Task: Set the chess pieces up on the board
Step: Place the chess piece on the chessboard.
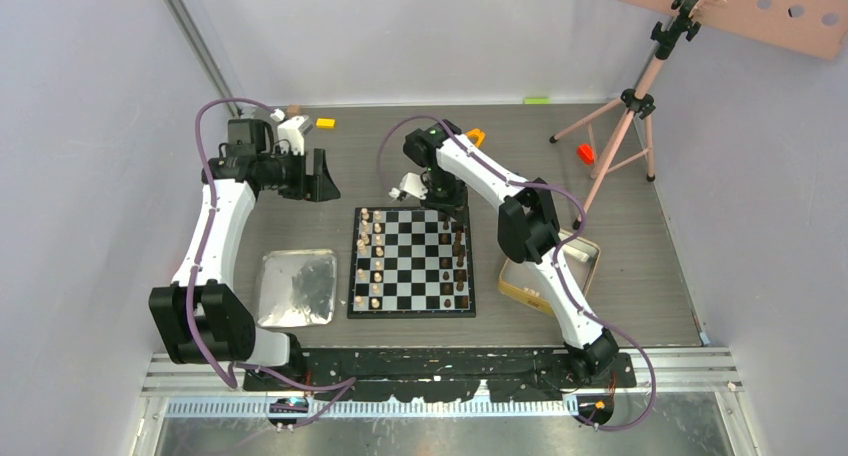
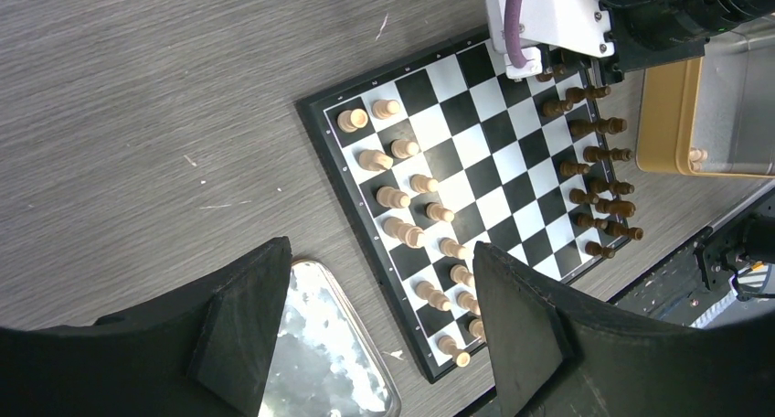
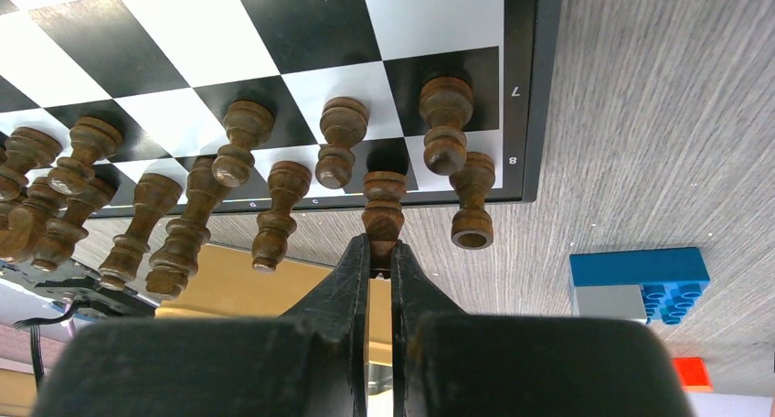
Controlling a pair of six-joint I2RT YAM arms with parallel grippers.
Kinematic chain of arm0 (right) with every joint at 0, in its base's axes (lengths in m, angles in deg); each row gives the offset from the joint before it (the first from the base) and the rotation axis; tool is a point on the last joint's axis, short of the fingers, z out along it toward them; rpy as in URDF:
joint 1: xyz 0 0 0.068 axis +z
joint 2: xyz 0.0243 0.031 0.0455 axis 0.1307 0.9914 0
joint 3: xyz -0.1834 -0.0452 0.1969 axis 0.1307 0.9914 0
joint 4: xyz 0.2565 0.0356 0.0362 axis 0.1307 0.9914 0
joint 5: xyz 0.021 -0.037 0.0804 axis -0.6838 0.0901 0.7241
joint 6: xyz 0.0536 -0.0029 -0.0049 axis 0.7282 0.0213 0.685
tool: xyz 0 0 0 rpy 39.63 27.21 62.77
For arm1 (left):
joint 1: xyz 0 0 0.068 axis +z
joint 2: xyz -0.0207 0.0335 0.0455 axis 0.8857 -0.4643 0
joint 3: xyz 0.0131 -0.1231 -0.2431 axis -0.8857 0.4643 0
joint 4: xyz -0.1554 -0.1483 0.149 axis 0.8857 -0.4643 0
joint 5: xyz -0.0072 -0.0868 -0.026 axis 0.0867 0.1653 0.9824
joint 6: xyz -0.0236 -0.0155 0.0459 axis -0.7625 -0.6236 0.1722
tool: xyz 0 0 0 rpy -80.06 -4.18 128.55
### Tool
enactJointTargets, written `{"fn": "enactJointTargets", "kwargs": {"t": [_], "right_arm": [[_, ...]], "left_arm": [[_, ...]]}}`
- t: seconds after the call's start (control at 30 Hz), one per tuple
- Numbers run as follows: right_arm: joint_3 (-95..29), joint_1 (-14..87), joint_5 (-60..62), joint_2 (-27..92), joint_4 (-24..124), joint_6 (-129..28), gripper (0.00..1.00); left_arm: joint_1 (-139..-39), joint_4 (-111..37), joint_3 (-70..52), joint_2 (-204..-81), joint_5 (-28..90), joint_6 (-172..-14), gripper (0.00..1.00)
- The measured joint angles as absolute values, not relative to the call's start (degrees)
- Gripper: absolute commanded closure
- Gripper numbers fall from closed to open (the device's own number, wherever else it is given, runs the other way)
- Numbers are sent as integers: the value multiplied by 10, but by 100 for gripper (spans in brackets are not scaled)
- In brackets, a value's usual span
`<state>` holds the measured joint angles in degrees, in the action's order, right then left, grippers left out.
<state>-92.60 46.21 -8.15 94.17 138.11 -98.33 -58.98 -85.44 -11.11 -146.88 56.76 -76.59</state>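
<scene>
Right gripper (image 3: 381,255) is pinched tight on the head of a dark piece (image 3: 384,197). That piece stands in the outermost row at the far right corner of the board (image 1: 415,266), one square in from the corner itself. Its foot looks down on the black square, so I'd call this the letting-go.

Delicate one: neighbours crowd it on both sides. Best play is to ease the fingers apart only a little, then rise straight up. Any sideways drift could knock the corner piece off the edge. Whether the foot is fully flat I can't quite tell, so that's worth checking before release.

The piece itself is glossy dark-brown turned wood with a narrow waist and a rounded knob. It's small and top-heavy, and probably tips easily. The other dark pieces (image 1: 459,266) fill two rows along the board's right edge and the light pieces (image 1: 370,261) two along the left, with the middle squares bare. Nearly done, I'd say.

Further out there's a gold tin (image 1: 592,259) off the right edge, a silver tray (image 1: 295,288) off the left, and a blue brick (image 3: 640,280) on the table past the far corner. Left gripper (image 1: 322,179) hangs wide and empty, well away beyond the far left corner.
</scene>
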Motion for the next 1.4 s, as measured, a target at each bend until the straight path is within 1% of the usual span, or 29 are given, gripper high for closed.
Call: {"fn": "enactJointTargets", "kwargs": {"t": [0.4,0.53,0.63,0.87,1.0,1.1,1.4], "right_arm": [[-923,467,-86,940,1381,-993,99],[-922,469,-90,940,1381,-995,98],[-921,469,-90,940,1381,-996,93],[-921,469,-90,940,1383,-997,78],[-921,469,-89,940,1382,-996,72],[-921,469,-87,940,1382,-996,69],[-921,472,-85,940,1382,-993,66]], "left_arm": [[-588,-854,-111,-1469,570,-766,25],[-588,-854,-111,-1469,572,-766,25],[-588,-854,-111,-1469,573,-766,25],[-585,-854,-111,-1469,575,-766,25],[-585,-854,-111,-1469,575,-766,25],[-585,-854,-111,-1469,575,-766,25],[-584,-854,-111,-1469,577,-766,24]]}}
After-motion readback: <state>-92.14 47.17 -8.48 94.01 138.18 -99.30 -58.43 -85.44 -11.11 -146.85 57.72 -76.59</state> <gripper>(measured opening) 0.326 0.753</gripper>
